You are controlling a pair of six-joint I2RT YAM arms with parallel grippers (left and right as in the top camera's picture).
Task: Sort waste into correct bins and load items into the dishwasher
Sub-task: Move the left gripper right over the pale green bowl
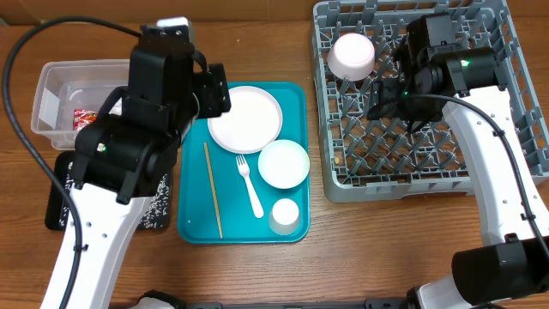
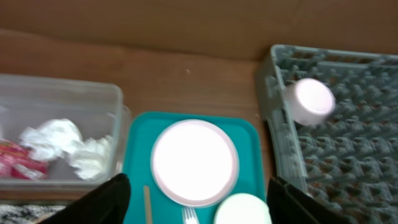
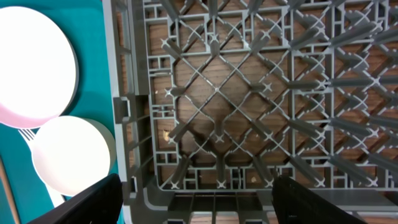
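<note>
**Both Jaws Released, One Bowl in the Rack**

Left gripper [image 2: 198, 182] above the teal tray [image 1: 296, 129], jaws released and spread wide, nothing between the fingers [image 2: 109, 199]. Right gripper [image 3: 196, 180] over the left half of the rack [image 1: 515, 163], jaws also released and holding nothing (only grey grid and the wooden table [image 1: 343, 257] seen below).

In the rack, at its far left corner: tipped bowl [image 1: 352, 55], base showing, resting among the pegs.

On the teal tray, between tub [image 1: 51, 86] and rack:
- plate [image 1: 245, 118] at the far end, lying flat;
- second bowl [image 1: 283, 163] just beside the plate, toward the near right;
- cup [image 1: 285, 215] at the near right corner, close to the second bowl;
- fork [image 1: 250, 189] lying left of bowl and cup, tines toward the plate;
- stick [image 1: 212, 189] lying along the left side of the tray, apart from the fork.

In the tub, left of the teal tray: wrapper [image 1: 86, 118] and napkins [image 2: 62, 146], side by side and touching.

Black tray [image 1: 60, 206] just in front of the tub, mostly hidden under the left arm [image 1: 129, 154]. Some pale specks on its visible part; not possible to tell what else is inside.
</note>
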